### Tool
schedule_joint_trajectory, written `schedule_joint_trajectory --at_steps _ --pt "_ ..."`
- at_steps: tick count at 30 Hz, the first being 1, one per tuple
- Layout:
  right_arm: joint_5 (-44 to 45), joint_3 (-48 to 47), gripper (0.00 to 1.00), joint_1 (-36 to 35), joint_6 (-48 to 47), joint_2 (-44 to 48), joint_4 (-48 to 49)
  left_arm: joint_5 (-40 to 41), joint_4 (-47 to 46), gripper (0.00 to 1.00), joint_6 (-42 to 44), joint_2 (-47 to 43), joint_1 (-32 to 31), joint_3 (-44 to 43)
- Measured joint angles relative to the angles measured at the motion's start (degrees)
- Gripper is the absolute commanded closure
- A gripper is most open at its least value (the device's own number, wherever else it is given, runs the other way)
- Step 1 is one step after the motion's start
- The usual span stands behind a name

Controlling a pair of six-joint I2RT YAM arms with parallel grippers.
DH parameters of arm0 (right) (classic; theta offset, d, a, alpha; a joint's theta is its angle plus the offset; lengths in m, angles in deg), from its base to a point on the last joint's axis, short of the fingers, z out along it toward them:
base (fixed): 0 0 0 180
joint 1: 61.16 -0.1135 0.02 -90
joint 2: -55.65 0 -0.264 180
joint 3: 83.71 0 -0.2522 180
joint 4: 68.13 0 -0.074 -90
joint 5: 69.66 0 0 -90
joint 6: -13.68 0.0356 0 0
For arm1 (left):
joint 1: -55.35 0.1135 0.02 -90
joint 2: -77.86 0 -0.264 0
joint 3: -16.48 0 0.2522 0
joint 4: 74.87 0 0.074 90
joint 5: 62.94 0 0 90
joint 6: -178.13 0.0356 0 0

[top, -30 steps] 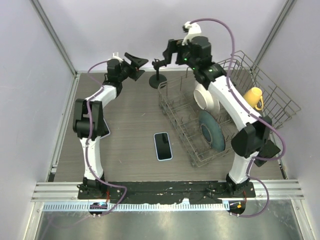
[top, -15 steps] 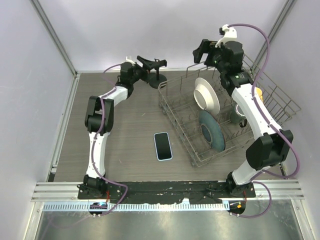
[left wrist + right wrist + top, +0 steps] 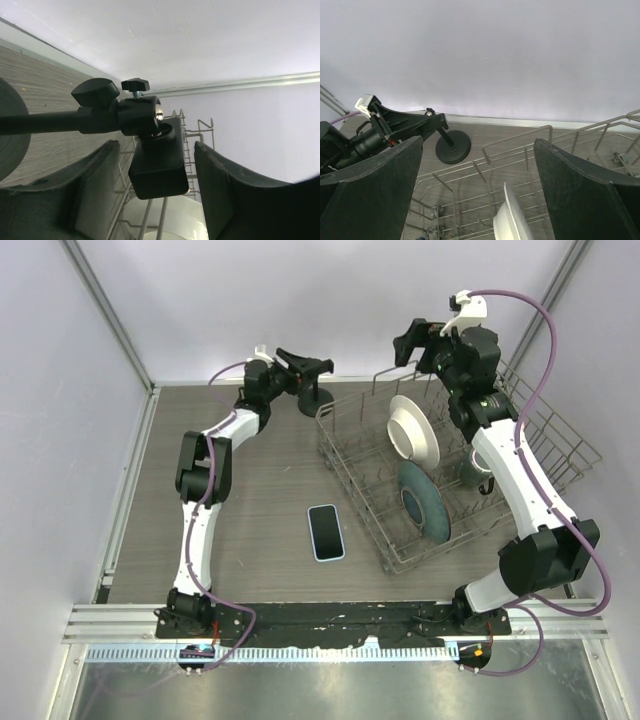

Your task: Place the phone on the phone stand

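The phone (image 3: 325, 532) lies flat on the wooden table, screen up, with a pale blue rim, just left of the rack and far from both grippers. The black phone stand (image 3: 320, 400) stands at the back, by the rack's far left corner. My left gripper (image 3: 308, 366) is at the stand's top. In the left wrist view the stand's clamp head (image 3: 157, 167) sits between the open fingers (image 3: 95, 190), with a gap on each side. My right gripper (image 3: 410, 340) hangs open and empty above the rack's back end; its view shows the stand's disc base (image 3: 453, 146).
A wire dish rack (image 3: 345, 465) fills the right half of the table, holding a white bowl (image 3: 413, 430) and a blue-grey plate (image 3: 422, 500) on edge. Walls close in at the back and on both sides.
My left gripper has swung right from beside the stand to its clamp head, and its jaws have narrowed. My right arm has pulled away from the stand, up and right over the rack.
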Motion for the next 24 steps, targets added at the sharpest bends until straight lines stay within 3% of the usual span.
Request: schedule_joint_trajectory --at_steps 2,4,7,10,17,24 --pt "0.7 0.1 0.02 0.0 -0.3 0.0 -0.1 0.0 0.5 0.57 0.0 0.3 0.1 -1.1" --pt "1.3 0.1 0.02 0.0 -0.5 0.0 -0.1 -0.3 1.2 0.81 0.3 0.9 0.3 -2.5" --pt "1.4 0.1 0.02 0.0 -0.7 0.0 -0.1 -1.1 2.0 1.0 0.3 1.1 0.5 -3.3" --pt "1.1 0.1 0.02 0.0 -0.6 0.0 -0.1 -2.0 1.6 1.0 0.6 0.6 1.0 -1.9" --pt "-2.8 0.1 0.02 -1.0 1.5 -0.2 -0.4 -6.6 4.0 1.0 3.2 -12.5 5.4 14.9" --pt "-3.7 -1.5 0.02 -10.4 0.1 -2.3 -1.9 -15.7 6.8 1.0 5.2 -27.2 11.4 33.5"
